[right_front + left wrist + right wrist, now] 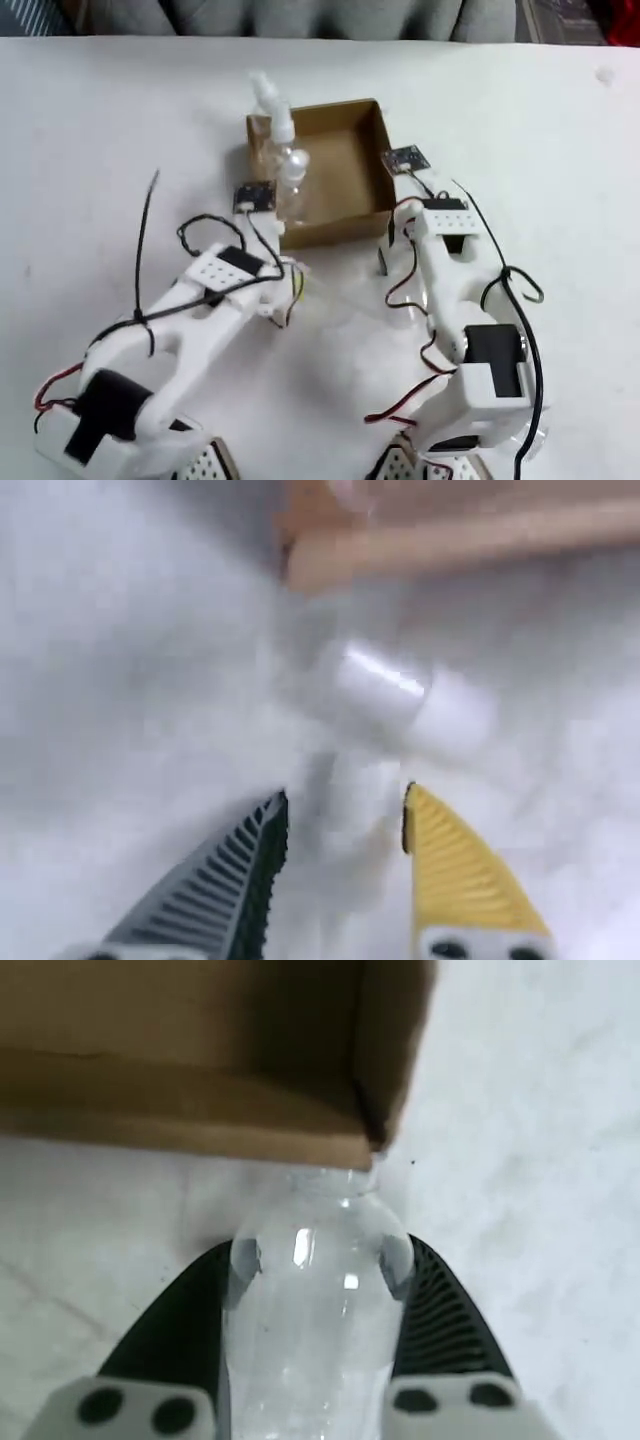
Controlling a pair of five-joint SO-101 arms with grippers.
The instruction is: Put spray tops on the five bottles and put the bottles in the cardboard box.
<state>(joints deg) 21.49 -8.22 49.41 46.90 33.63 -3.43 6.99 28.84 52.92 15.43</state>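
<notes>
High view, L to R: the left arm lies angled toward the near-left corner of the cardboard box (pixel 340 228). Its wrist cam shows the left gripper (pixel 345 802) w/ fingers apart and a white spray top (pixel 385 695) ahead of their tips, which doesn't look pinched, though blur hides detail. Inside the box, capped bottles (pixel 285 165) stand vs the left wall; exact count unclear. At the box's near-right corner the right gripper (pixel 320 1260) is clamped round a clear bottle (pixel 310 1340), low over the table (pixel 560 150), neck uncapped and almost touching the cardboard corner. Risks, as I judge them: the neck sits so close to the box that bringing the top over could bump the wall and shove the box. The top may get pinched off-centre, so it may tilt and miss the neck. The smooth bottle may twist in the grip under push-down force.
</notes>
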